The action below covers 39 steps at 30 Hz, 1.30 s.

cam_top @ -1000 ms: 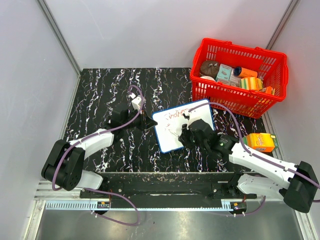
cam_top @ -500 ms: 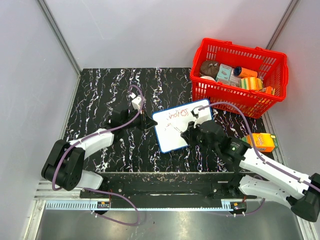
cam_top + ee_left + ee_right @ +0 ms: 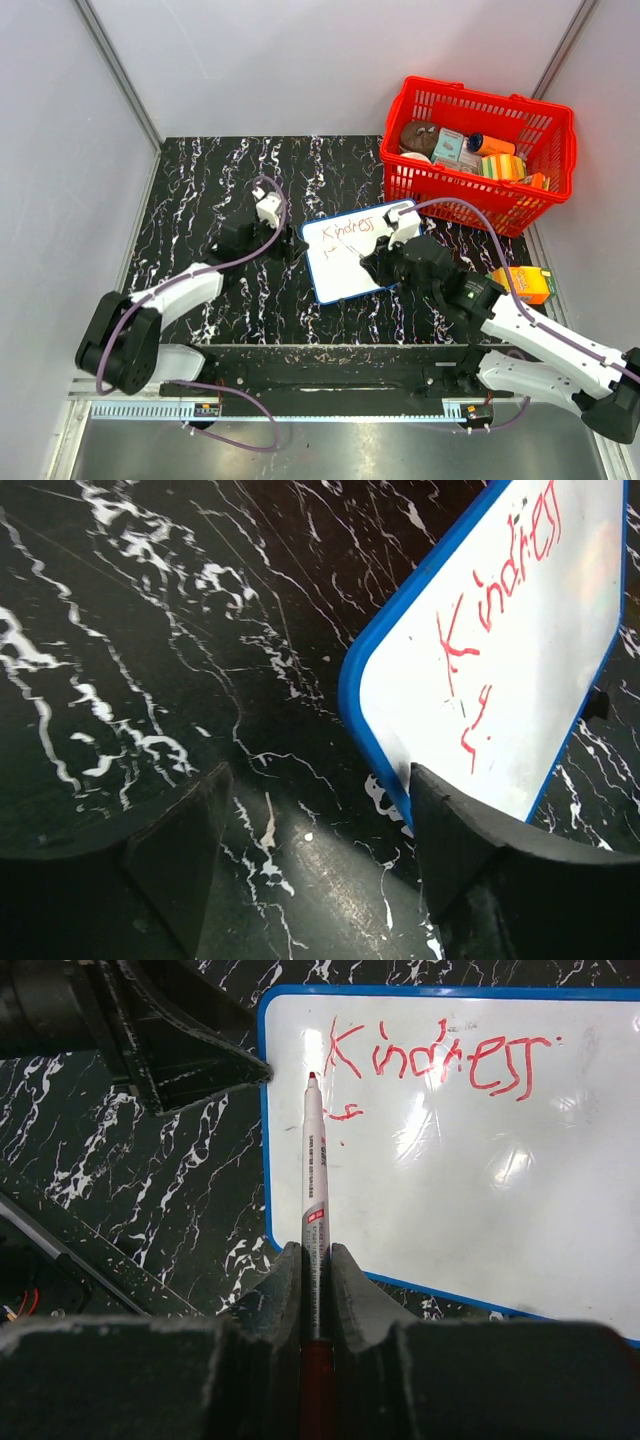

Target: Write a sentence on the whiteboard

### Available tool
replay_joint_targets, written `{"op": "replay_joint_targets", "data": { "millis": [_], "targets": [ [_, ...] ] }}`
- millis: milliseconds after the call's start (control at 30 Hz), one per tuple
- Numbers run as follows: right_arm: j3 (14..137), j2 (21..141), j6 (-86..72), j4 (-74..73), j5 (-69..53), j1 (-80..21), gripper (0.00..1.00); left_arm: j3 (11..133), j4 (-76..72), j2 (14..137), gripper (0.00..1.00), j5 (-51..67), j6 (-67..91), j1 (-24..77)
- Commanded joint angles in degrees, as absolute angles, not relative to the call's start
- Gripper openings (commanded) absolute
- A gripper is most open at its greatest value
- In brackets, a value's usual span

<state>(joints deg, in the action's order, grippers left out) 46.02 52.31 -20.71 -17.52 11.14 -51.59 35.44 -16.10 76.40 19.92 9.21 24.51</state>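
1. R claw (image 3: pixel 317 1249) clenched on red marker (image 3: pixel 314 1160); tip ahead, over whiteboard (image 3: pixel 470 1200), beside sentence (image 3: pixel 440 1058) start.
2. L claw (image 3: pixel 315 815) released, whiteboard corner by one finger; steady it first.
3. Light, even strokes for next word.

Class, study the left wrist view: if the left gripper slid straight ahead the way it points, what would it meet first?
Most likely the whiteboard: its blue-framed corner lies just ahead of one finger of the open left gripper, possibly touching it. The gap between the jaws otherwise faces bare table.
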Motion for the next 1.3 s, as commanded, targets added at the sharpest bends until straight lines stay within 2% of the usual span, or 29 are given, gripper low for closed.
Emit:
{"op": "replay_joint_targets", "data": {
  "millis": [0, 167, 233, 433, 600, 733, 933, 1067, 1167, 1200, 1267],
  "targets": [
    [49.8, 51.8, -18.6, -17.6, 13.0, -51.7, 0.0, 34.2, -15.9, 67.9, 0.77, 11.1, 8.3, 26.0],
    [53.2, 55.1, -15.9, -18.2, 8.1, -50.1, 0.0, 38.1, -3.1, 53.5, 0.89, -4.5, 4.6, 35.9],
    [54.2, 57.1, -15.7, -18.4, 4.2, -48.4, 0.0, 43.7, 5.9, 51.1, 0.9, -5.6, 3.3, 38.6],
    [58.4, 61.8, -14.8, -18.9, -21.3, -38.9, 0.0, 55.5, 22.9, 51.4, 0.92, -5.1, -6.6, 49.7],
    [60.2, 63.3, -15.2, -19.3, -35.6, -36.5, 0.0, 58.2, 26.5, 55.9, 0.94, -1.9, -15.8, 56.9],
    [60.0, 62.2, -15.4, -19.4, -38.6, -35.9, 0.0, 59.5, 27.2, 59.8, 0.94, 3.2, -21.0, 58.4],
    [58.4, 61.2, -15.7, -18.8, -41.8, -35.7, 0.0, 58.9, 21.0, 63.5, 0.9, -2.5, -22.9, 59.1],
    [57.7, 60.6, -15.9, -18.8, -42.3, -35.8, 0.0, 59.4, 20.4, 64.3, 0.76, -4.9, -22.1, 59.4],
    [57.2, 60.2, -16.0, -18.7, -42.3, -35.7, 0.0, 59.8, 20.3, 64.2, 0.45, -7.1, -21.6, 59.7],
    [57.2, 60.4, -15.8, -18.7, -42.4, -35.6, 0.0, 59.6, 20.3, 63.9, 0.26, -7.3, -21.6, 59.8],
    [57.2, 60.4, -16.5, -18.3, -41.1, -35.7, 0.0, 59.6, 20.2, 63.7, 0.04, -8.3, -22.0, 60.4]
  ]
}}
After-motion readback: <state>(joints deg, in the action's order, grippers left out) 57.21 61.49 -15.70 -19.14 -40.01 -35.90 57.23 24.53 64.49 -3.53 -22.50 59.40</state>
